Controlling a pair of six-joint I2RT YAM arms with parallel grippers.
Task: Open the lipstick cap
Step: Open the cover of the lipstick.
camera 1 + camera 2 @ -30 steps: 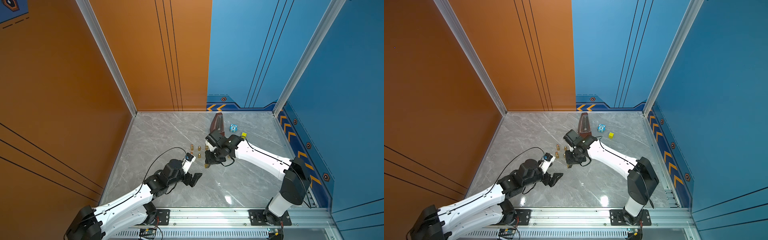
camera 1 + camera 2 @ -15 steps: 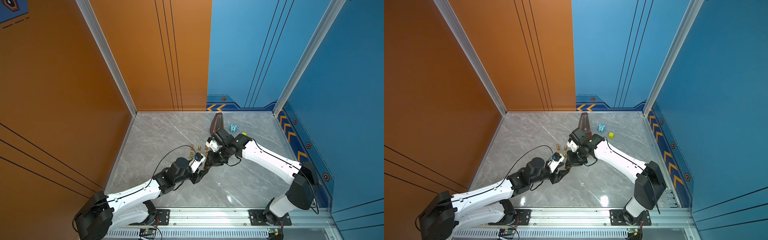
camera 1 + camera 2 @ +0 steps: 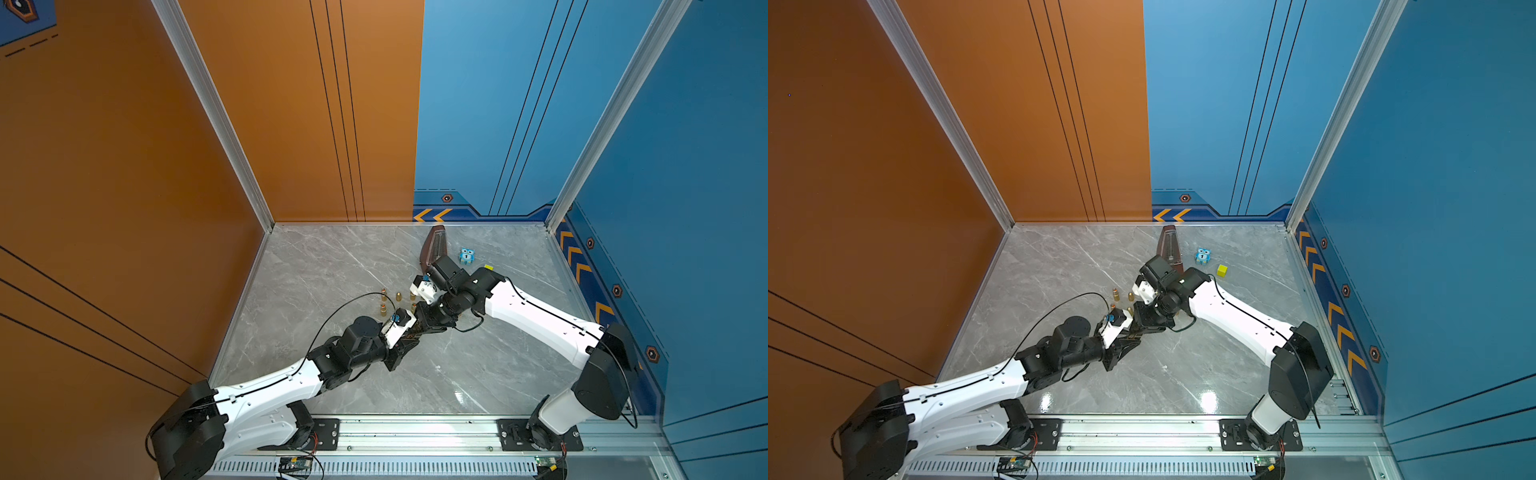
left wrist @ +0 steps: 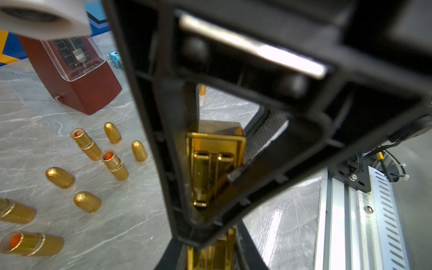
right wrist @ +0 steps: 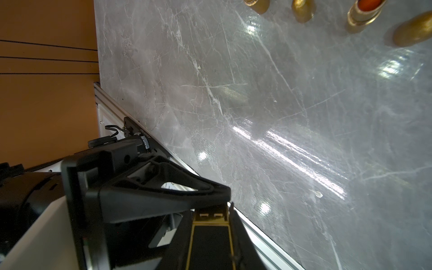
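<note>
A square gold lipstick (image 4: 215, 163) is held in the air over the middle of the grey worktop (image 3: 478, 374), pinched from both ends. The right arm (image 3: 536, 320) has its jaws closed on the black-and-gold body. The left arm (image 3: 266, 386) faces it, and its jaws look closed on the opposite gold end. That end is probably the cap, though this cannot be told for sure. The cap seems still on.

Just beside, on the worktop, lie bullet-shaped gold caps (image 4: 139, 150) and opened tubes (image 4: 114, 164) showing orange. A brown metronome (image 4: 77, 88) stands beyond them.

To do this well, both grips should hold firm while the arms draw straight apart along the lipstick's length. They should not twist or dip toward the clutter.
</note>
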